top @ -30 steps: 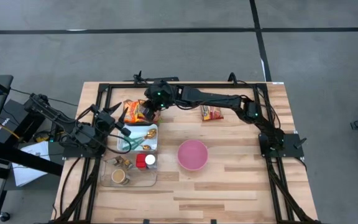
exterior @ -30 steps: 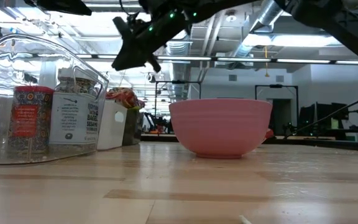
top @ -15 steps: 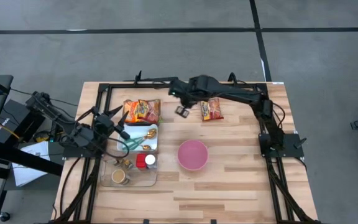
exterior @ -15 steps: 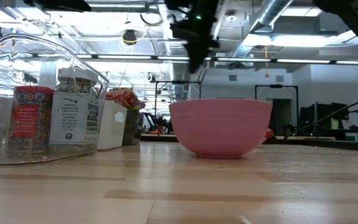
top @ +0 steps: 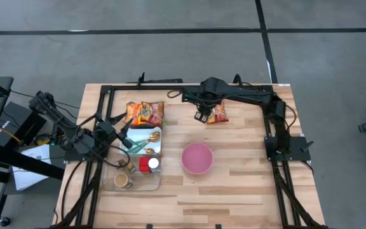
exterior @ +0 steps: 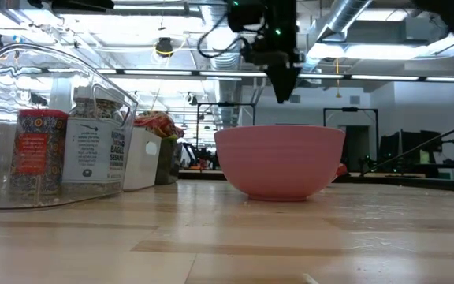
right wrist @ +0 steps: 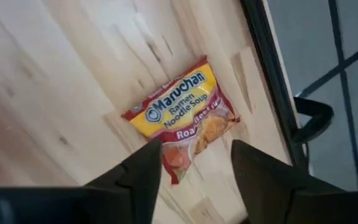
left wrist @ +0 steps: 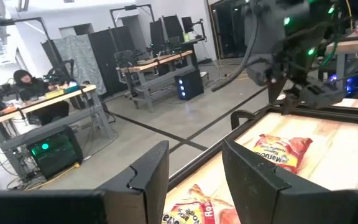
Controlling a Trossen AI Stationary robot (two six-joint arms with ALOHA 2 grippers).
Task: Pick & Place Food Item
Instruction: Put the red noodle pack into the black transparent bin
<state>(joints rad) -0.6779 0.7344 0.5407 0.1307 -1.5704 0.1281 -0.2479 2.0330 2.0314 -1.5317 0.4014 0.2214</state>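
The right gripper (top: 201, 117) hangs above the far side of the wooden table (top: 234, 191), its two fingers (right wrist: 138, 180) spread apart with nothing between them, directly over a Maruchan ramen packet (right wrist: 182, 118) that lies flat on the boards just inside the black frame rail (right wrist: 272, 81). From above, that packet (top: 217, 112) sits just beside the gripper, on the side toward the right arm's base, while two overlapping ramen packets lie well away across the table, at the far edge of the clear plastic tray (top: 135, 186); that makes three packets in all. The tray holds a red-capped jar (top: 144, 165), a white-capped jar (top: 154, 163), a round tin (top: 123, 181) and some smaller items too small to make out, with a white plate (top: 158, 137) bearing two gold spoons (top: 152, 135) at its far end. A single pink bowl (top: 197, 158) stands near the middle of the table with nothing inside, between the tray and the right arm's base. Seen at table height, the bowl (exterior: 280, 161) sits beneath the raised gripper (exterior: 284, 83). The left gripper (top: 124, 138) waits by the white plate's far-left corner, fingers (left wrist: 145, 180) parted and holding nothing. Beyond the table, a person sits at a desk (left wrist: 36, 102).
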